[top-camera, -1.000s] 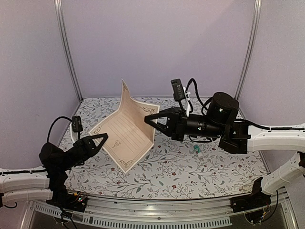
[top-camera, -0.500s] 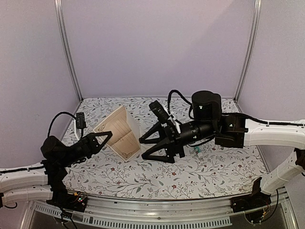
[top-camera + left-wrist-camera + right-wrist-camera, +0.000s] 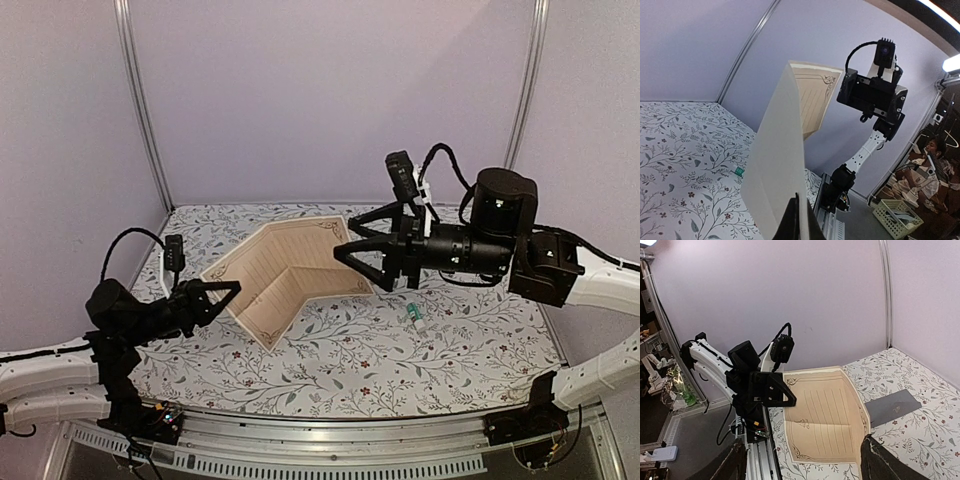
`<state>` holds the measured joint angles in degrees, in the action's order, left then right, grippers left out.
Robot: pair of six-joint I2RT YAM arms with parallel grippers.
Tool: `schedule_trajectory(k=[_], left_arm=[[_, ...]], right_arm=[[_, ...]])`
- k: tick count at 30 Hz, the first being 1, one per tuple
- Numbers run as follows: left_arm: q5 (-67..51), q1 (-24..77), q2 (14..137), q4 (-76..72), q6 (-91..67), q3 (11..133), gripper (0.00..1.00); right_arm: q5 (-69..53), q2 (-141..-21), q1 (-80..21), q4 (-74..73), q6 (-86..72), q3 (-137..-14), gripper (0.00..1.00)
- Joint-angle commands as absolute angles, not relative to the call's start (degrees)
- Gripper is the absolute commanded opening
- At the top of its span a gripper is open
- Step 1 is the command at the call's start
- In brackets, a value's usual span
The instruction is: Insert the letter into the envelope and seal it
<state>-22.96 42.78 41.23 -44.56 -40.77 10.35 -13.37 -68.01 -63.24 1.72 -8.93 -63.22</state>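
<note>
The letter (image 3: 290, 272) is a tan sheet with a dark ornate border, bent into a shallow V, its lower edges in the air above the tablecloth. My left gripper (image 3: 232, 288) is shut on its left edge; in the left wrist view the closed fingertips (image 3: 797, 212) pinch the sheet (image 3: 775, 165) edge-on. My right gripper (image 3: 344, 240) hangs open just above the letter's right half, touching nothing. In the right wrist view the letter (image 3: 825, 415) lies ahead of the open right gripper (image 3: 807, 465). The dark grey envelope (image 3: 892, 407) lies flat beyond the letter's far edge; in the top view it is hidden.
A small teal-white tube (image 3: 415, 315) lies on the floral tablecloth (image 3: 380, 370) under the right arm, also visible as a green-tipped tube (image 3: 739, 171). Lilac walls and metal posts (image 3: 140, 110) close in the back and sides.
My right gripper has opened and let go of the letter's right edge, then drawn back up and to the right. The letter has dropped from standing upright into a low V. The left grip holds.
</note>
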Motion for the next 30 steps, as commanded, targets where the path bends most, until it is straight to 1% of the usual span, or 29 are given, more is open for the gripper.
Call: schedule_trajectory(k=[1,7,10,12,15,17,20,22,30], left_arm=[[-25.9,42.4,40.6,-43.4,-38.2,11.9,0.00],[-28.2,42.4,40.4,-43.4,-37.6,12.4,0.00],[-29.2,42.4,40.8,-43.4,-37.4,12.6,0.00],[-30.3,42.4,41.0,-43.8,-37.2,12.7,0.00],[-32.2,42.6,41.6,-44.3,-37.3,13.1,0.00],[-32.9,42.7,42.0,-44.7,-37.3,13.2,0.00],[-34.2,43.0,42.3,-45.6,-37.4,13.2,0.00],[-35.0,43.2,42.4,-46.2,-37.6,13.2,0.00],[-36.1,43.6,42.3,-46.9,-37.9,13.2,0.00]], right_arm=[[-6.1,-63.0,-60.4,0.2,-9.5,-60.6,0.76],[-3.9,-59.8,-53.8,-2.2,-9.3,-58.6,0.73],[-0.7,-58.3,-51.0,-2.0,-9.5,-57.7,0.71],[2.5,-58.3,-49.4,-2.4,-9.0,-57.5,0.70],[1.7,-60.2,-47.3,-3.4,-7.3,-57.5,0.70],[-4.4,-61.6,-46.0,-3.6,-6.5,-57.3,0.70],[-22.5,-64.9,-45.6,-4.2,-3.8,-57.6,0.73],[-30.7,-67.6,-45.7,-4.3,-2.1,-57.7,0.75],[-44.9,-71.4,-51.0,-0.5,0.4,-55.4,0.79]])
